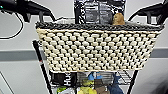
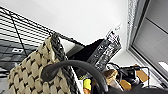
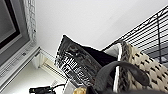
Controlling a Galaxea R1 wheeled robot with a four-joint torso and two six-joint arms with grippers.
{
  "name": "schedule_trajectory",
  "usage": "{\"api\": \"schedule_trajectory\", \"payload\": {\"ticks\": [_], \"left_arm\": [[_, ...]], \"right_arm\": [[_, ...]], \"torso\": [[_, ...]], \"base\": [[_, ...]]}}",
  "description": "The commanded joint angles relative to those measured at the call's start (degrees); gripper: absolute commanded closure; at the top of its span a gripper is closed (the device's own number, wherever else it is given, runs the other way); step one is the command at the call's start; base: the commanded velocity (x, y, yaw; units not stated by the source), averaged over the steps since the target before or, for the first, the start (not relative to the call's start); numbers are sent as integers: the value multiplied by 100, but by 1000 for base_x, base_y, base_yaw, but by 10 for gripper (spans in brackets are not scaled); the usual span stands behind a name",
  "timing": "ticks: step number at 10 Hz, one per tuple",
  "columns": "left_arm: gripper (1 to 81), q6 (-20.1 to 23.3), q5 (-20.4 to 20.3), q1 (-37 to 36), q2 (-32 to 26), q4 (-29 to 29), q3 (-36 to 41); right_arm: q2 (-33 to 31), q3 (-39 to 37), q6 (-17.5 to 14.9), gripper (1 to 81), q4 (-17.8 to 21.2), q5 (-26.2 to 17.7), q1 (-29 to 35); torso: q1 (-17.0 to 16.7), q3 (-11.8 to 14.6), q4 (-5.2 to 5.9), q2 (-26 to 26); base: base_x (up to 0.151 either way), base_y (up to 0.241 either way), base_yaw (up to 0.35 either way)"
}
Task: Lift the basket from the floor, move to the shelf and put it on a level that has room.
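Basket (image 1: 98,48) hangs between both arms, long axis crosswise, with the shelf (image 1: 41,66) directly behind it. Both pincers hold it, though can't tell just what part either grips; loop handle (image 2: 75,68) sits close by the left wrist.

Even, diffuse indoor light fills the head view, with no hard shadows on the pale wall, and the whole picture is soft and blocky, so the weave of the basket (image 1: 98,48) reads as smeared cream knots. In both wrist views the white wall and ceiling glare bright and flat, while the loop handle (image 2: 75,72) close to the lens is a dark blur. The print on the black packet (image 3: 75,65) is too smeared to read.
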Motion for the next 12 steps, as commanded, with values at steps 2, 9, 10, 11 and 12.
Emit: {"api": "schedule_trajectory", "payload": {"ticks": [2, 9, 10, 11, 12], "left_arm": [[811, 81, -1, -780, 677, 13, -1000], [811, 116, 341, -824, 1494, 215, -2240], [811, 134, 482, -815, 1634, 259, -2484], [811, 168, 491, -815, 1722, 276, -2686], [811, 169, 508, -780, 1793, 364, -2820]], "right_arm": [[389, -662, -74, 811, -115, 231, 720], [1215, -1672, -126, 811, -115, 196, 597], [1321, -1874, -231, 811, -115, 187, 544], [1391, -2066, -345, 811, -115, 178, 500], [1453, -2226, -434, 811, -115, 108, 482]], "torso": [[0, 0, 0, 0], [0, 0, 0, 2], [0, 0, 0, 2], [2, 0, 0, 2], [0, 0, 0, 2]], "base": [[0, 0, 0], [0, 0, 0], [0, 0, 0], [0, 0, 0], [0, 0, 0]]}}
